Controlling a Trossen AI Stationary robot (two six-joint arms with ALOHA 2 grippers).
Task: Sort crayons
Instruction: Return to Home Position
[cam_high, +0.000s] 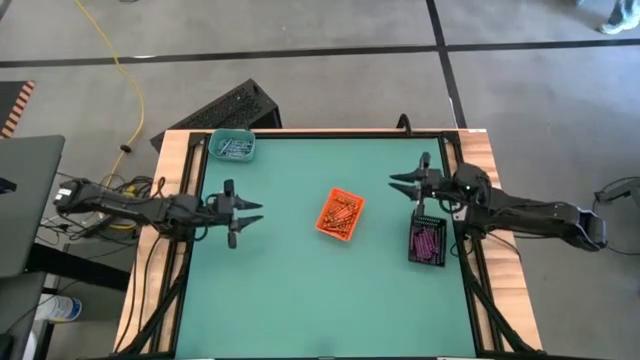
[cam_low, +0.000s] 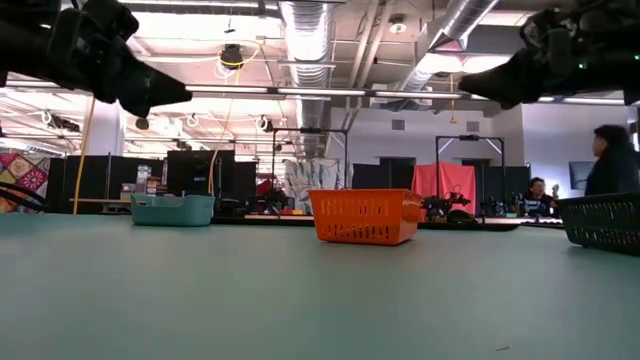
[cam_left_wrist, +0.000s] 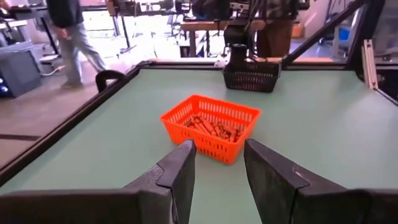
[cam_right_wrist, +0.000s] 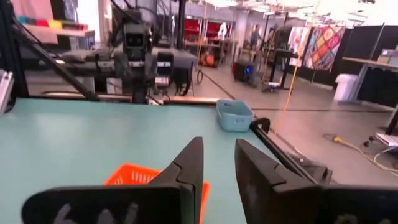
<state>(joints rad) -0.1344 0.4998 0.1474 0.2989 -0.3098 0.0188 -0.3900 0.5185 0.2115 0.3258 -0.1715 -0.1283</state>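
Three small baskets stand on the green table. An orange basket (cam_high: 340, 214) at the middle holds orange-red crayons (cam_left_wrist: 211, 127). A teal basket (cam_high: 232, 147) at the far left holds blue-grey crayons. A black basket (cam_high: 428, 240) at the right holds purple-pink crayons (cam_high: 427, 241). My left gripper (cam_high: 250, 213) hovers open and empty left of the orange basket, pointing at it (cam_left_wrist: 219, 171). My right gripper (cam_high: 398, 183) hovers open and empty above the table, just beyond the black basket, pointing left (cam_right_wrist: 219, 165).
Raised dark rails (cam_high: 195, 250) run along the table's edges. Bare green table lies between the baskets and along the near side. A person (cam_low: 612, 160) stands in the room beyond the table. Both grippers hang well above the table top in the low view (cam_low: 165, 95).
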